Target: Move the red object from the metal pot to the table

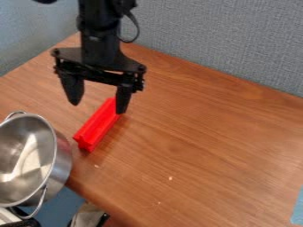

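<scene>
The red object [98,126], a long grooved block, lies flat on the brown table [201,142], just right of the metal pot [27,168]. The pot stands at the table's near left corner and looks empty inside. My gripper [98,97] hangs open right over the far end of the block, one finger [73,90] to its left and the other finger [124,99] by its upper end. Nothing is held between the fingers.
A blue-grey wall [236,35] runs behind the table. The table's front edge [130,213] drops off close to the pot and the block. The wood stretches away to the right of the block.
</scene>
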Controlling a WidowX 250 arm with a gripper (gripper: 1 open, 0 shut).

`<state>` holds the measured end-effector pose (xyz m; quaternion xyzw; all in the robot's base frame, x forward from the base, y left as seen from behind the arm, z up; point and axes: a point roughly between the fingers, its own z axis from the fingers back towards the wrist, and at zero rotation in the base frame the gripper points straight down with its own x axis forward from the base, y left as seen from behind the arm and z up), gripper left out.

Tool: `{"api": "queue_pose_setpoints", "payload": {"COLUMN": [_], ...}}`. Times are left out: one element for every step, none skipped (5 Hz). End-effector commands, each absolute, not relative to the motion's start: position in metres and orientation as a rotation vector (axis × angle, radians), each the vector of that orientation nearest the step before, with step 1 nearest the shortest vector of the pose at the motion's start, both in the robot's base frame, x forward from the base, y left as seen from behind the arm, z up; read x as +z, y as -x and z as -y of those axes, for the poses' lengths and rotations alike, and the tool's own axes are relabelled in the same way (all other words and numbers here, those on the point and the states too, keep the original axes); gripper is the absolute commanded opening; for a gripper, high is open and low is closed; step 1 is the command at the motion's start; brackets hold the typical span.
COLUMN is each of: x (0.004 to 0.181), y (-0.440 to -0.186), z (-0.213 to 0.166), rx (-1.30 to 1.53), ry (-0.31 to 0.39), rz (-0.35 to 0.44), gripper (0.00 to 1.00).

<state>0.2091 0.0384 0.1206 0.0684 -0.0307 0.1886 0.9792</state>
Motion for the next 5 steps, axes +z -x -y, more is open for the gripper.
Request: {"api": "queue_pose_setpoints", "payload": {"x": [0.13,0.137,0.121,0.106,0.104], "y": [-0.217,-0.224,-0.215,-0.199,-0.202], "z": [-0.042,-0.037,-0.058,-0.082,-0.075], "rx": [0.33,0.326,0.293,0.279,0.275], "ry": [-0.161,-0.187,-0.182,-0.182,-0.175], "rz": [0.117,0.125,0.086,0.043,0.075], "gripper": [1.0,1.0,1.0,1.0,1.0]}}
